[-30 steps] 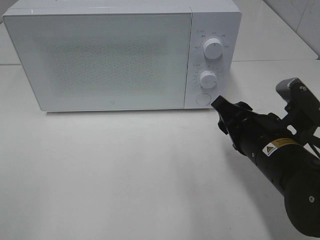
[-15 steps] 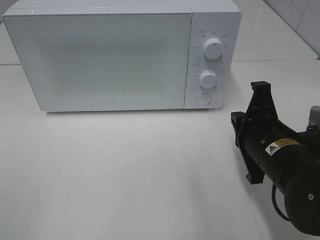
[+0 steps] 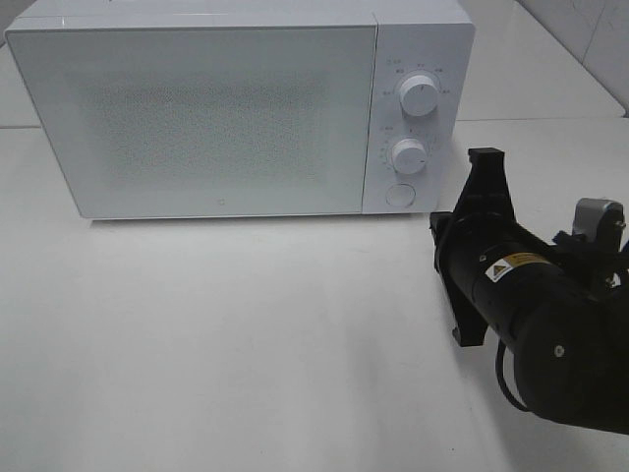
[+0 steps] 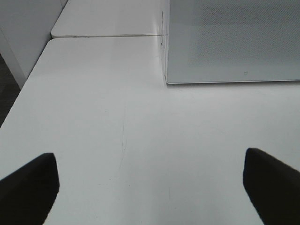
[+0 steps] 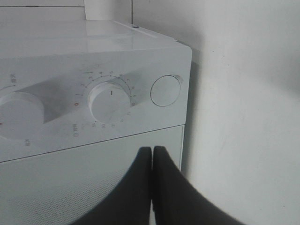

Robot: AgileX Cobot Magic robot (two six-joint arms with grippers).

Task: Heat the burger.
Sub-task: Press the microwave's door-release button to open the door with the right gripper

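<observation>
Right pincer (image 5: 152, 149) pressed together, pointing at the microwave (image 3: 216, 118) control panel by the far edge of the counter (image 3: 246, 344); left pincer (image 4: 150, 173) spread, empty. The burger is unseen, maybe behind the shut door. Probably best: line tips square on the round button (image 5: 165, 90), push straight, lightly.

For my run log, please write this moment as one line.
microwave: door closed | burger: not visible | left gripper: open, above table | right gripper: shut, empty, facing control panel

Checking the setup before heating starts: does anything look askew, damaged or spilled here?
Nothing stands out: the microwave sits square with its door shut, the table shows no spill, and the shut right claw faces the control panel. No burger is visible.
</observation>
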